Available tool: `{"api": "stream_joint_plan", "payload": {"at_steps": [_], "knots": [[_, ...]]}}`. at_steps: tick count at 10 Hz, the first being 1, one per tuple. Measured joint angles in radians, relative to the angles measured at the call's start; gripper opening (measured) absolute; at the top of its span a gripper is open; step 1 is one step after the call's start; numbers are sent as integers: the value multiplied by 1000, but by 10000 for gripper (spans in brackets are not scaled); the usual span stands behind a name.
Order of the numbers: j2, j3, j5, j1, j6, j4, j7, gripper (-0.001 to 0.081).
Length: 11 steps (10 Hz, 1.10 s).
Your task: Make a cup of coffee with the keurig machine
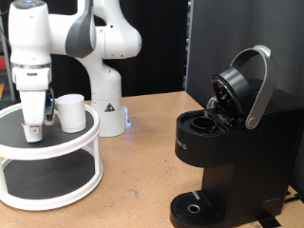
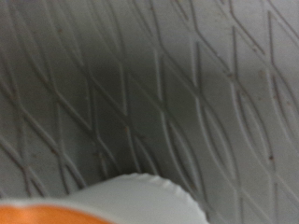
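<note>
Keurig (image 1: 228,152), matte black and boxy, stands at the exterior view's right with its lid raised, silver-grey handle arched up, pod chamber exposed. A white cylindrical cup (image 1: 69,112) sits on the top tier of a round two-tier stand (image 1: 47,180) at the left. The gripper (image 1: 34,128) reaches down just beside the cup; it grips a small white pod.

Wrist view: blurred dark mat (image 2: 168,84) with a raised diamond pattern, and a pale curved rim (image 2: 140,196).
</note>
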Motion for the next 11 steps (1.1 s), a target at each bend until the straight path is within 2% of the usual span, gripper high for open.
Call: {"api": "stream_joint_plan", "payload": {"at_steps": [5,6,8,9,10,11], "knots": [[0,0,1,-1,-6,3,0,430],[-2,0,9,-1,-26,9,0,430],[-27,1,51,4,-139,50,-22,427],[-49,3,73,6,-211,80,-42,376],[-72,4,94,8,-283,112,-64,187],[-94,5,107,9,-350,144,-84,187]]}}
